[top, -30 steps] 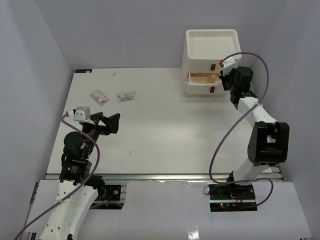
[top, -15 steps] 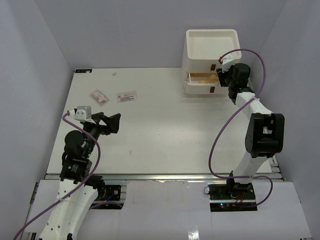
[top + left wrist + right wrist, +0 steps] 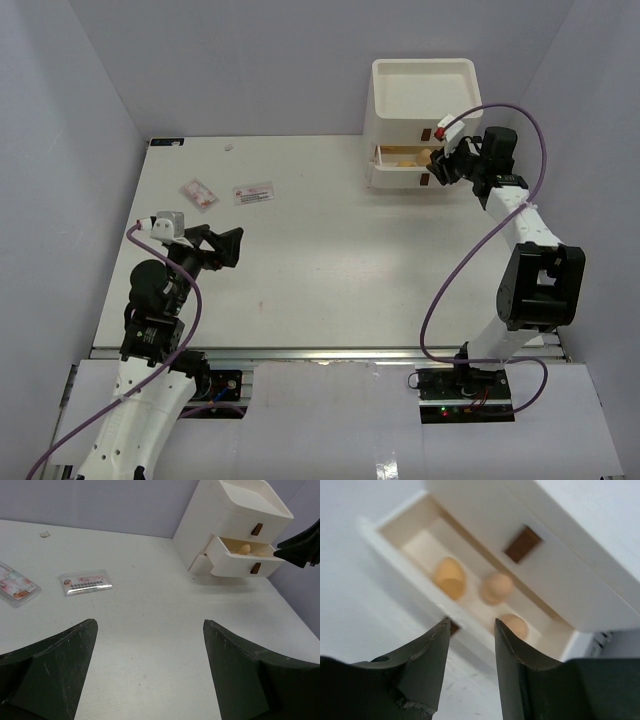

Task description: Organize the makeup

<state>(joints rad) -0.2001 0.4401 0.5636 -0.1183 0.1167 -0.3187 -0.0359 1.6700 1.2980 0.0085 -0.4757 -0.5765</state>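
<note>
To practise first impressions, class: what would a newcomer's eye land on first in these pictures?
The white drawer unit at the table's far right corner, its lower drawer pulled out with three tan sponges inside. The right gripper hovers open before that drawer. Two flat packets lie on the table's far left.

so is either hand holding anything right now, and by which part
Nothing is held. The right hand is open and empty, facing the open drawer with three sponges; the left hand is open over the table.

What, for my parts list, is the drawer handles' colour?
Drawer handle: brown, clearest in right wrist view.
</note>
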